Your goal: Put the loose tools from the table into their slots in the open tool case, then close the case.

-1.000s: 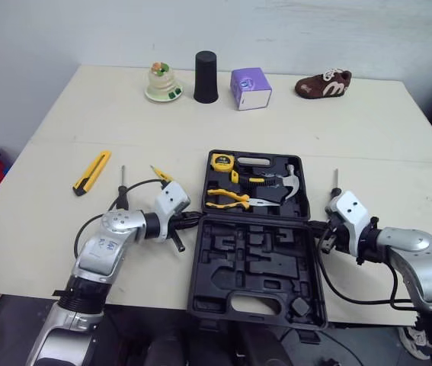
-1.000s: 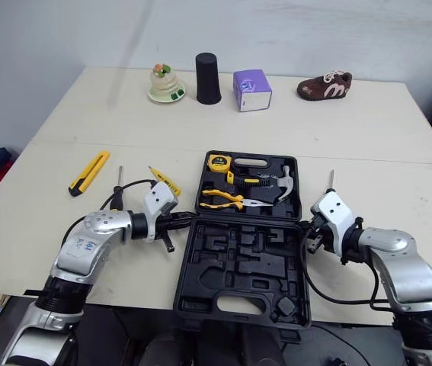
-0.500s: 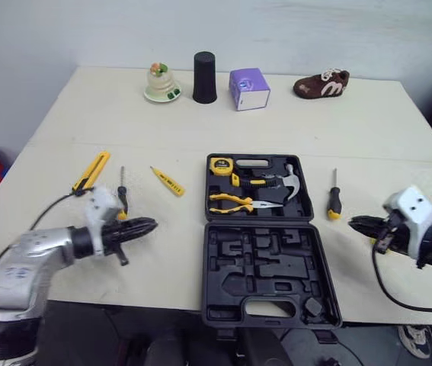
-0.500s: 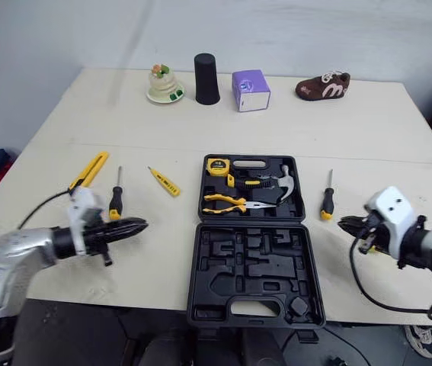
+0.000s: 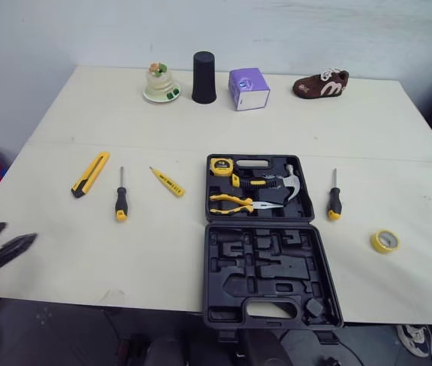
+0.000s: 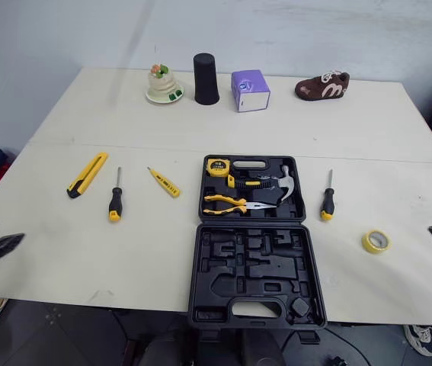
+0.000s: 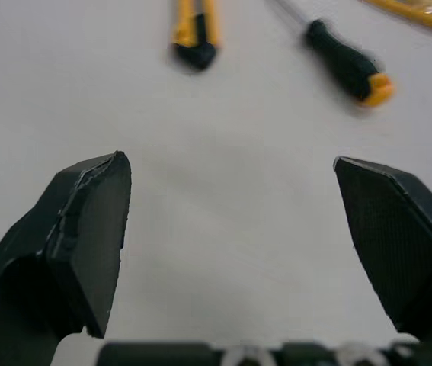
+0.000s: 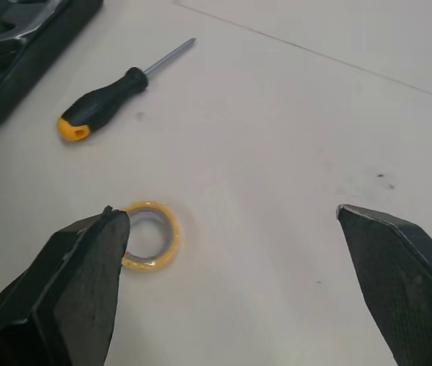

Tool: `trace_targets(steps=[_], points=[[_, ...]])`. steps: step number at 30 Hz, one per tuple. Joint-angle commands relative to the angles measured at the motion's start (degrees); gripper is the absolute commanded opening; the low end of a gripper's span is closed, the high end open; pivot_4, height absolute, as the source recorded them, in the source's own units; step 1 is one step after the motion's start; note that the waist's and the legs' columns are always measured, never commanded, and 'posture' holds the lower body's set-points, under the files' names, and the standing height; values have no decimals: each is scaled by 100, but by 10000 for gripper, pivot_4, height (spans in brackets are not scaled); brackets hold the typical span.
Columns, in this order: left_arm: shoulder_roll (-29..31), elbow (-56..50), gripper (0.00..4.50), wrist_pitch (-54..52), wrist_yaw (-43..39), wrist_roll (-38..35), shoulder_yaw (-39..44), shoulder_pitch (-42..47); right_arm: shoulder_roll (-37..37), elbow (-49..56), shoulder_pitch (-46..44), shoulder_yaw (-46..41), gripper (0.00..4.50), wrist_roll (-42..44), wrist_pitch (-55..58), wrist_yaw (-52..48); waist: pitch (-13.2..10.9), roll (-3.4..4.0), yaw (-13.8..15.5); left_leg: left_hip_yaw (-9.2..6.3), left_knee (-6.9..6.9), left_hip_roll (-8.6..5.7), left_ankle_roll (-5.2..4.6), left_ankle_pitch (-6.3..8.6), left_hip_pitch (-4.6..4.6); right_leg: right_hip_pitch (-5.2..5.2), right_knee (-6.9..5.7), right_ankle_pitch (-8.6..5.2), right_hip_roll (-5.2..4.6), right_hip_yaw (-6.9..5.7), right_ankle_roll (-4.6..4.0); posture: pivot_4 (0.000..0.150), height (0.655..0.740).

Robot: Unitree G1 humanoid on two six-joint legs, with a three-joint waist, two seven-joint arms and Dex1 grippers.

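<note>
Two black-handled screwdrivers [image 5: 121, 203] [image 5: 334, 201], one utility knife [image 5: 91, 174], one yellow tester pen [image 5: 168, 181], one tape roll [image 5: 384, 241], one tool case [image 5: 270, 261]; along the desk's [image 5: 276, 126] far edge one ornament [image 5: 162, 83], cup [image 5: 203, 77], box [image 5: 248, 78], shoe [image 5: 321, 84]

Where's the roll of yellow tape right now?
Head views: the yellow tape roll lies on the table on the robot's right, right of the open tool case, near the black-handled screwdriver.

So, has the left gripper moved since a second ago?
Yes. The left gripper was at the left edge of the tool case; now it hangs open far left of it, beyond the left-hand screwdriver, by the near edge of the table.
</note>
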State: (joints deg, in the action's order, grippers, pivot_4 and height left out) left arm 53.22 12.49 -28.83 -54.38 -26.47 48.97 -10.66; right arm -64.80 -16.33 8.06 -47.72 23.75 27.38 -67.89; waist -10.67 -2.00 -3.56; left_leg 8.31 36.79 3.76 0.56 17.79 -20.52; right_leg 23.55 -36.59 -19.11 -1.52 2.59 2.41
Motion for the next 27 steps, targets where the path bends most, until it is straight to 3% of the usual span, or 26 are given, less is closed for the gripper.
trace_targets(steps=[1, 4, 8, 12, 15, 19, 22, 27], points=[[296, 777, 44417, 357, 340, 321, 49, 132, -256, -736, 26, -36, 45000, -368, -751, 24, 0, -1, -4, 1, -8, 0, 1, 0, 0, 2, 4, 0, 0, 0, 0, 1500, 7383], [325, 661, 44417, 324, 349, 222, -77, 293, -289, -932, -127, 62, 45000, -365, -919, 1, 1, -2, -1, 7, -34, -2, 3, 1, 1, 7, 10, 9, -3, 0, 16, 1500, 7383], [101, 41, 44417, -113, 672, 117, -388, 453, -19, -183, -412, 215, 45000, 106, -398, 12, 0, 1, 0, 7, -60, -1, 18, -1, 9, 9, 10, 40, -1, -2, 73, 1500, 7383], [-621, -2440, 44417, -1428, 1580, -622, -851, 582, 390, 1790, -799, 456, 45000, 1203, 808, 358, 0, 9, -24, 6, -71, 5, 17, -13, 14, 8, 0, 34, 7, -2, 79, 1500, 7383], [-824, -3425, 44417, -2176, 2238, -647, -1402, 765, 514, 2788, -1081, 726, 45000, 1881, 1433, 582, -1, 8, -20, 2, -62, 3, 42, -37, 11, 10, -15, 32, 10, 0, 88, 1500, 7383], [-1350, -3936, 44417, -3670, 3342, -954, -1664, 1469, 590, 3729, -1418, 1152, 45000, 2646, 1953, 786, -1, 6, 23, -3, -53, 1, 42, -43, 16, 6, -27, 31, 16, 1, 91, 1500, 7383], [-1765, -4113, 44417, -4799, 4213, -777, -1891, 2214, 736, 4446, -1734, 1712, 45000, 3154, 2143, 1014, -5, -1, 39, -8, -31, -1, 38, -45, 11, 3, -36, 35, 17, 0, 99, 1500, 7383], [-2024, -3991, 44417, -5545, 4865, -364, -2256, 2995, 1080, 5177, -2197, 2587, 45000, 3470, 2148, 1472, -5, -1, 37, -14, 26, 0, 32, -38, -11, 3, -44, 46, 18, -1, 119, 1500, 7383]])
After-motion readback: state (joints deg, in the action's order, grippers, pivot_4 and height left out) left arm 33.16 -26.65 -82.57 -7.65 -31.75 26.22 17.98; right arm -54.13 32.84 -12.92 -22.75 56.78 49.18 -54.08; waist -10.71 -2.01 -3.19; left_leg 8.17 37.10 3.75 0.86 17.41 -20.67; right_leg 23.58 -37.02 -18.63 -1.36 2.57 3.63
